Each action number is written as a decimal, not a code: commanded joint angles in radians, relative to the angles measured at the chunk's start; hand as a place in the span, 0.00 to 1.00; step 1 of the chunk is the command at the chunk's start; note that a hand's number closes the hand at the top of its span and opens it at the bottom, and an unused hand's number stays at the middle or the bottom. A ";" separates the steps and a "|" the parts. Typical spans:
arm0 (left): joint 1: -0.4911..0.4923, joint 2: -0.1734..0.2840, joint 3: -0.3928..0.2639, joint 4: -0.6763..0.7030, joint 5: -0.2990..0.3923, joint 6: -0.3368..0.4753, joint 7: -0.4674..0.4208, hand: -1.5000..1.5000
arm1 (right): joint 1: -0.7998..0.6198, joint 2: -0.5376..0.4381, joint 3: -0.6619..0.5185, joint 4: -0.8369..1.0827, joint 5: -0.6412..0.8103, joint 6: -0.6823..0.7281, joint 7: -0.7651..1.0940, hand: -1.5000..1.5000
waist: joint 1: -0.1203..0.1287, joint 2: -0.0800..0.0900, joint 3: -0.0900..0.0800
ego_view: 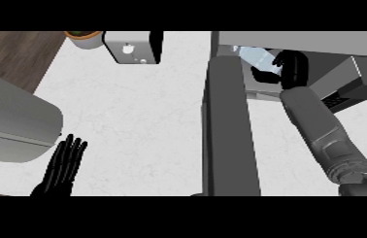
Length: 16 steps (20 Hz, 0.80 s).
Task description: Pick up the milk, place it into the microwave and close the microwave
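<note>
My right hand [290, 67] covers much of the milk [257, 57] inside the microwave [337, 62], so I can't read its base. The plant pot [84, 38] at the surface's far left corner is cut off.

Pale-blue milk [254, 57] – dark-grey microwave door [228, 130] – white counter [136, 110].

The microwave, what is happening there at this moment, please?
The right hand reaches into the open microwave, its fingers curled round the milk, a pale bluish carton inside the cavity. The microwave door stands wide open, so closing it is not yet done. The left hand rests open at the lower left of the counter, fingers up.
</note>
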 commanded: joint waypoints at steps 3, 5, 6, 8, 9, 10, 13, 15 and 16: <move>-0.030 0.001 -0.013 0.016 -0.032 0.009 0.021 0.00 | -0.029 0.008 0.048 0.063 0.066 -0.102 0.036 0.00 | 0.019 0.010 0.000; -0.013 -0.028 -0.043 0.025 -0.067 0.032 -0.007 0.00 | -0.024 -0.003 0.047 0.064 0.066 -0.092 0.032 0.00 | 0.023 0.010 0.001; -0.009 -0.003 -0.022 0.008 -0.044 0.008 -0.007 0.00 | -0.026 -0.027 0.054 0.079 0.074 -0.067 0.044 0.00 | 0.029 0.010 0.001; -0.037 -0.023 -0.038 0.011 -0.064 0.028 0.002 0.00 | -0.032 0.007 0.057 0.081 0.076 -0.058 0.044 0.00 | 0.031 0.014 0.002; -0.034 -0.030 -0.051 0.020 -0.070 0.027 -0.003 0.00 | -0.024 -0.026 0.054 0.078 0.073 -0.006 0.027 0.00 | 0.025 0.015 0.002; -0.038 -0.014 -0.045 -0.010 -0.069 0.024 0.016 0.00 | -0.043 -0.011 0.050 0.077 0.069 -0.001 0.038 0.00 | 0.037 0.016 0.003; -0.015 -0.025 -0.059 0.008 -0.056 0.009 0.007 0.00 | -0.032 0.000 0.025 0.047 0.041 0.077 -0.017 0.00 | 0.025 0.010 0.003; -0.035 -0.052 -0.076 0.018 -0.081 0.039 0.015 0.00 | -0.010 0.005 0.022 0.050 0.037 0.123 -0.048 0.00 | 0.012 0.008 0.003; -0.086 -0.039 -0.037 0.036 -0.036 0.012 0.031 0.00 | -0.024 0.041 0.022 0.044 0.036 0.115 -0.051 0.00 | 0.003 0.007 0.002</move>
